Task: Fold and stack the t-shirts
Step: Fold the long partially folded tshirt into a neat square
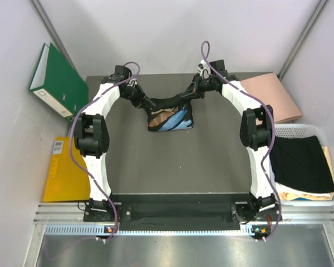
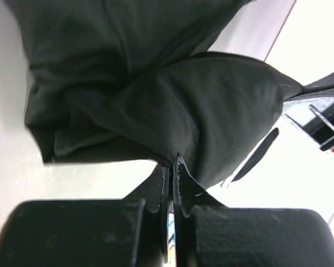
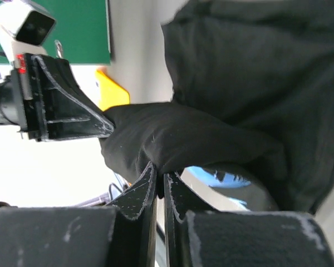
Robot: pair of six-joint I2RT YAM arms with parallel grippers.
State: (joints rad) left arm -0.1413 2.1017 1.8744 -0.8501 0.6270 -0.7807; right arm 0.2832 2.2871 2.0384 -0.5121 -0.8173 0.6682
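Note:
A black t-shirt (image 1: 168, 115) with a blue and tan print hangs bunched between my two grippers at the far middle of the table. My left gripper (image 1: 146, 104) is shut on its left top edge; in the left wrist view the jaws (image 2: 173, 162) pinch black cloth (image 2: 156, 83). My right gripper (image 1: 185, 98) is shut on the right top edge; in the right wrist view the jaws (image 3: 160, 178) pinch a fold of black cloth (image 3: 222, 100), with blue print (image 3: 220, 176) showing below. The shirt's lower part rests on the grey table (image 1: 172, 161).
A white basket (image 1: 306, 131) at the right holds a folded black shirt (image 1: 299, 161) over lighter cloth. A pink board (image 1: 270, 94) lies at the far right. A green binder (image 1: 58, 80) leans at the far left, and a yellow folder (image 1: 64, 169) lies left.

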